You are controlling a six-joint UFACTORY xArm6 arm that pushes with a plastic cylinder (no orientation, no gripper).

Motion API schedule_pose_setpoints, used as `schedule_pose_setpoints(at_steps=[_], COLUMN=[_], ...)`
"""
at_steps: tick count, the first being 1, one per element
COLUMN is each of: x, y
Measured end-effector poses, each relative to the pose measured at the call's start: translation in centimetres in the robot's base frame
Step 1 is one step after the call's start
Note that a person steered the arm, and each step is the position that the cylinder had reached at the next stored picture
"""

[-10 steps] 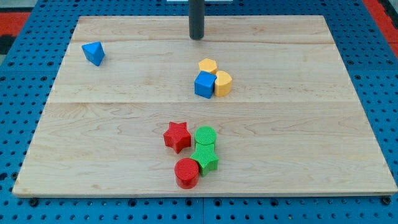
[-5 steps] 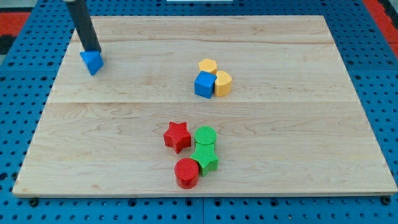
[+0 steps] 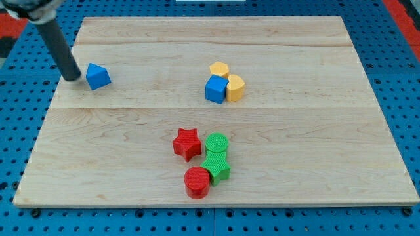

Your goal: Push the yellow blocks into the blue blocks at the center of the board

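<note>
My tip [image 3: 71, 77] rests on the board at the view's left, just left of a blue triangular block [image 3: 98, 76], with a small gap between them. Near the board's centre a blue cube [image 3: 215, 89] touches two yellow blocks: a yellow hexagonal block [image 3: 219, 69] above it and a yellow rounded block [image 3: 235, 87] at its right.
Toward the view's bottom lies a cluster: a red star [image 3: 187, 143], a green cylinder [image 3: 216, 143], a green star-like block [image 3: 216, 166] and a red cylinder [image 3: 196, 181]. The wooden board [image 3: 328, 131] lies on a blue pegboard.
My tip went from the top centre to the blue triangular block, then round to its left side. The triangular block slid slightly down the view.
</note>
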State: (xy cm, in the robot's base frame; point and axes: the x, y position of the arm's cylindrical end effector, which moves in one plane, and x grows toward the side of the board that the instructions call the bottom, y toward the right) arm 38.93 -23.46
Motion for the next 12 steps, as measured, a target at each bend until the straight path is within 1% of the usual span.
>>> schedule_pose_setpoints(at_steps=[1, 2, 3, 4, 5, 6, 9, 10, 11, 12], x=[0.3, 0.1, -2.4, -5.4, -5.1, -7.3, -9.3, -4.3, -1.8, -2.9], y=[7.7, 7.3, 4.6, 5.0, 8.9, 11.3, 14.2, 17.0, 18.4, 18.2])
